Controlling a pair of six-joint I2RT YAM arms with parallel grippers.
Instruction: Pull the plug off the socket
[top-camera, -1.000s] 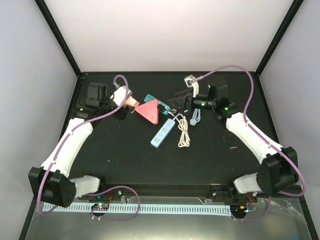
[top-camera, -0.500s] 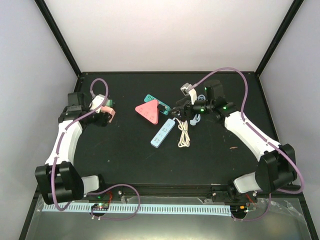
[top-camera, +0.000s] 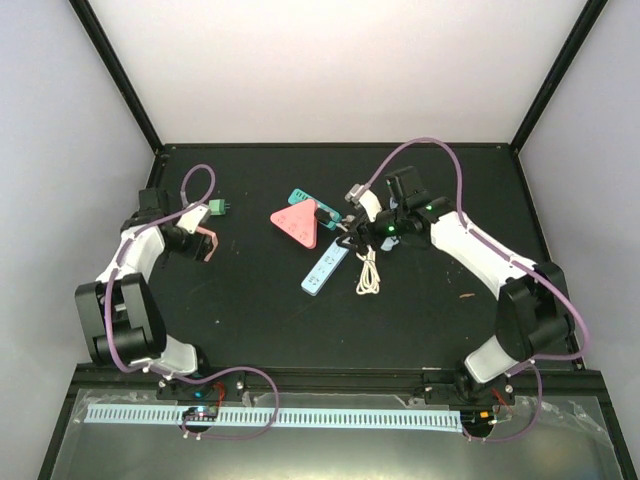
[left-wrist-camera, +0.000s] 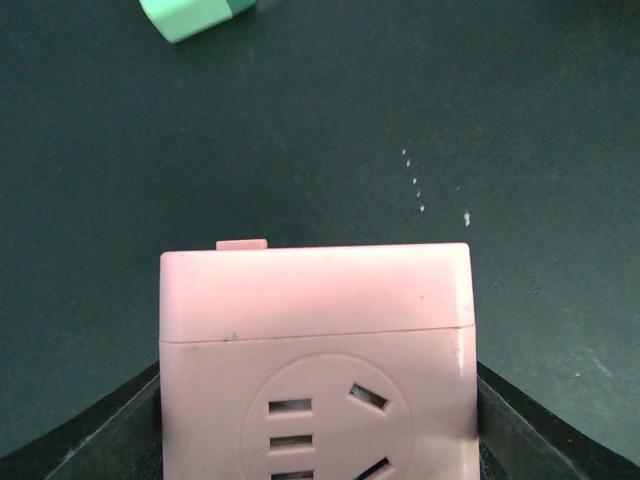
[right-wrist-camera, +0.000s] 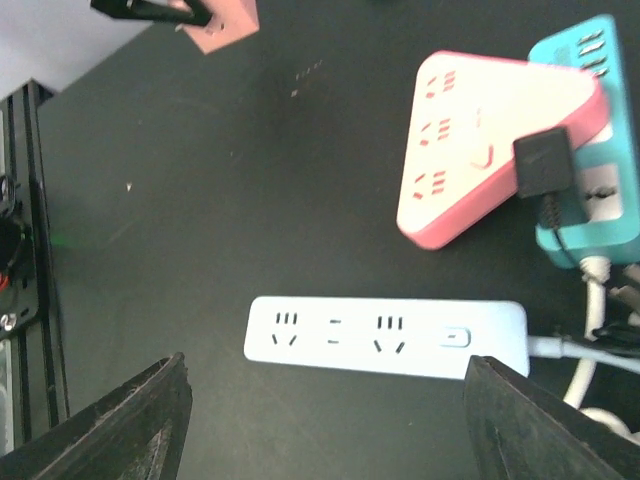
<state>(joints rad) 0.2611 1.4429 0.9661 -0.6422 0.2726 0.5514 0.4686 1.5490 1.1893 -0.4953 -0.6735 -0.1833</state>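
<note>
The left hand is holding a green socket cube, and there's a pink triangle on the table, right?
No. The socket cube in the left hand is pink, not green; the left wrist view shows it. The pink triangle is on the table.

Matt black across the table (top-camera: 250, 300). Pink, with a slightly paler face, on the square socket block (left-wrist-camera: 315, 340), lower centre of the left wrist view. Mint green on the small adapter (left-wrist-camera: 195, 12), upper left. Pale pink face and salmon-pink rim on the triangular strip (right-wrist-camera: 480, 140) (slots dark grey). Teal on the long strip (right-wrist-camera: 585, 50), upper right. Black on the plug head (right-wrist-camera: 543, 160). Pale blue-white on the slim strip (right-wrist-camera: 385, 337). Cream on the coiled cable (top-camera: 368, 272). Purple on the arm hoses (top-camera: 425, 140).
</note>
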